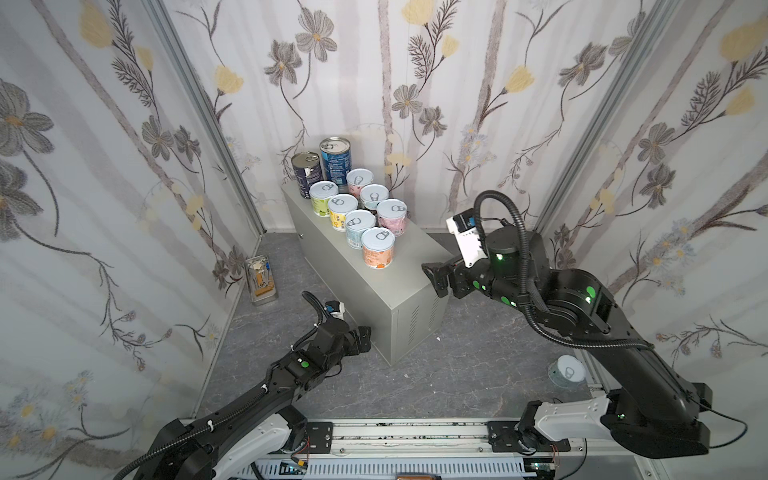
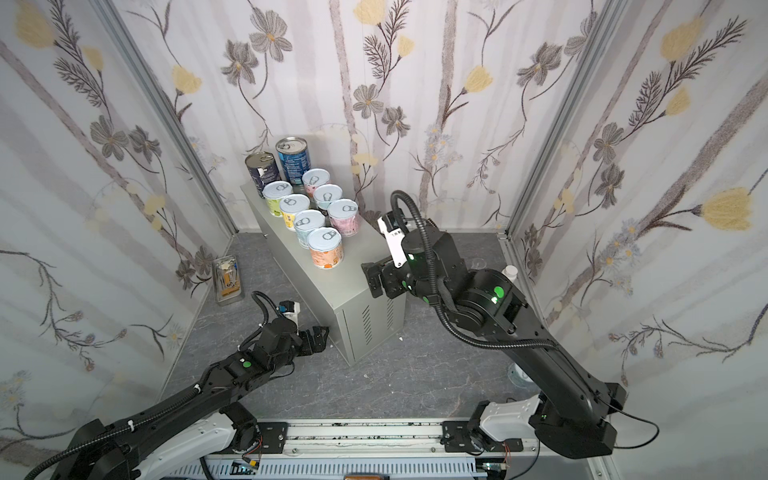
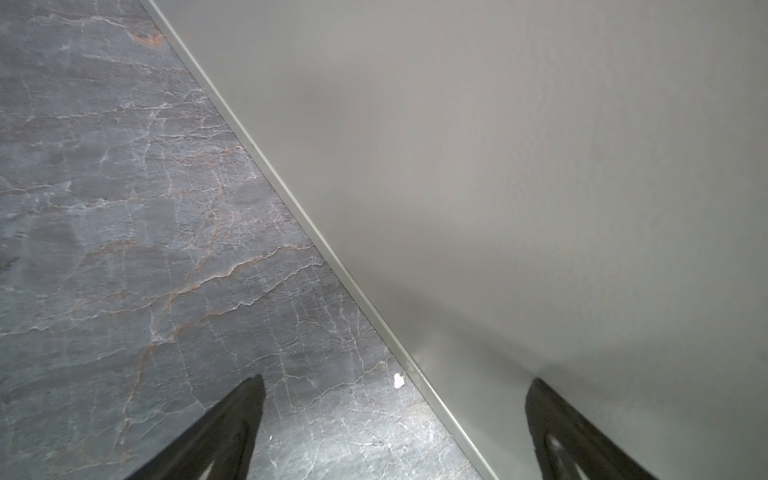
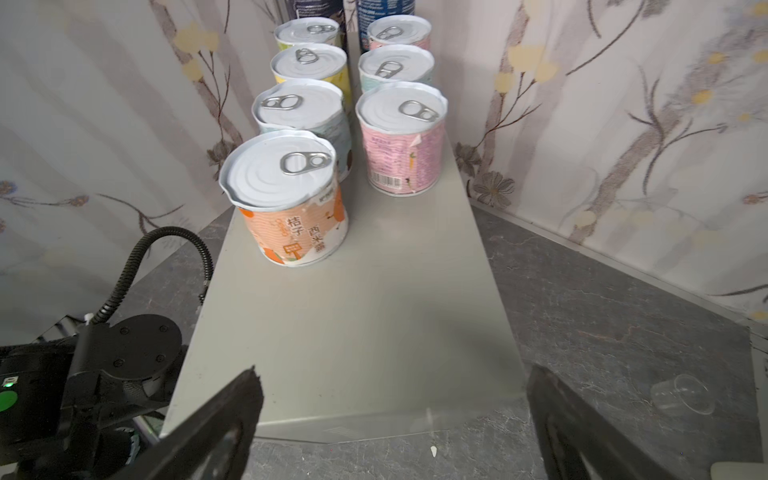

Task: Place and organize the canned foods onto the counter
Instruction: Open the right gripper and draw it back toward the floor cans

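On the counter (image 1: 409, 253) (image 2: 357, 253) stand two tall dark blue cans (image 1: 336, 156) (image 2: 292, 160) at the back and several short pastel cans in two rows, the nearest being an orange one (image 1: 378, 248) (image 2: 326, 248) (image 4: 291, 199). Another short can (image 1: 567, 371) sits on the floor at the right, beside my right arm's base. My right gripper (image 1: 434, 278) (image 2: 372, 278) (image 4: 394, 369) hovers open and empty over the counter's near end. Low beside the counter's side wall (image 3: 540, 166), my left gripper (image 1: 365, 336) (image 2: 322, 336) (image 3: 397, 379) is open and empty.
A clear box of tools (image 1: 261, 278) (image 2: 227, 278) stands on the floor by the left wall. A small clear cup (image 4: 681, 395) and a white bottle (image 2: 509, 272) are on the floor right of the counter. Patterned walls close in on three sides.
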